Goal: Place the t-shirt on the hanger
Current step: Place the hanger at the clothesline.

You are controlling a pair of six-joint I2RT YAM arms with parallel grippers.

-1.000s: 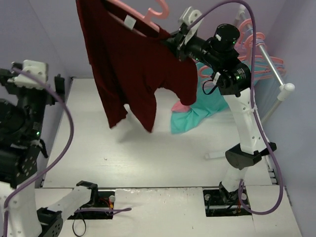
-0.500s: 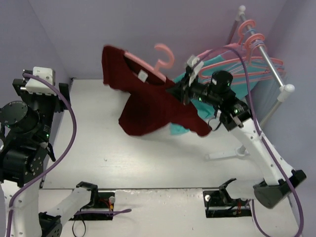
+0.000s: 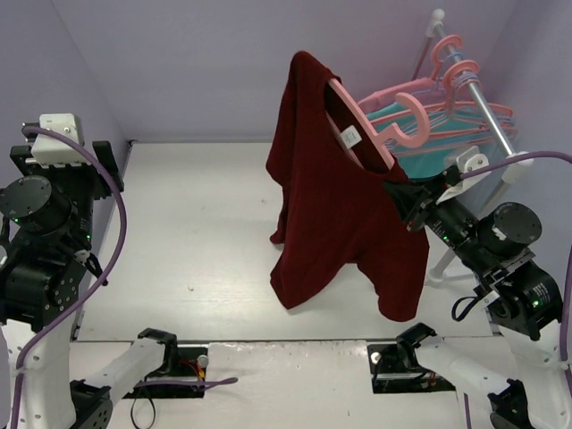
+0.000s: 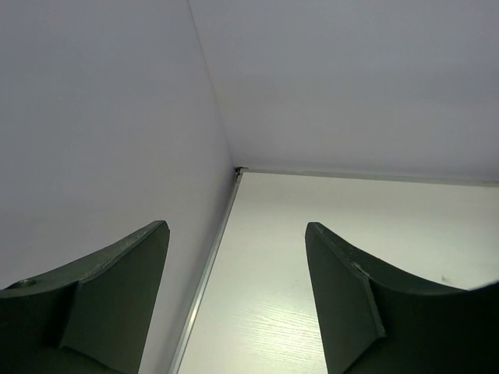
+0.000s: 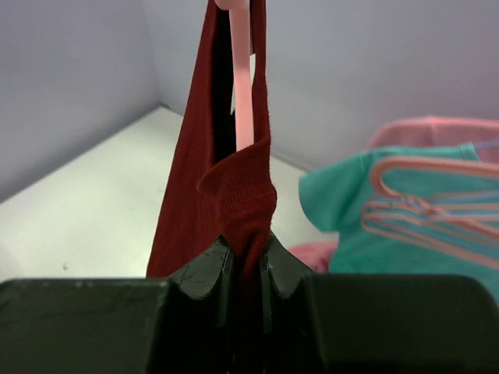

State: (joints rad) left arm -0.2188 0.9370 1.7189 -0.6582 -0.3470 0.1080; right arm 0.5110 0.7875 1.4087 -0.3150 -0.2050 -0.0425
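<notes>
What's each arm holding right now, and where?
Right gripper pinches the t-shirt at a bunched edge by the hanger's arm end. Left gripper is open, holding nothing.

We see the t-shirt (image 3: 344, 223), dk maroon, short-sleeved, soft cloth, hanging long and limp w/ loose vertical folds. Its lower hem droops twd the surface (image 3: 197, 232); contact w/ it we can't tell. The small white tag (image 3: 350, 137) shows at the neck opening.

The hanger (image 3: 362, 134) is salmon-pink, thin plastic, tilted. One arm runs inside the neck up to the top-left shoulder, which it props up. The curved hook sticks out of the collar to the right.

In the wrist view the hanger's pink bar (image 5: 243, 93) sits between two layers of the t-shirt (image 5: 210, 187). The right tool (image 5: 243, 261) pinches a bunched ribbed edge of the cloth. Whether it also grips plastic, we can't tell.
</notes>
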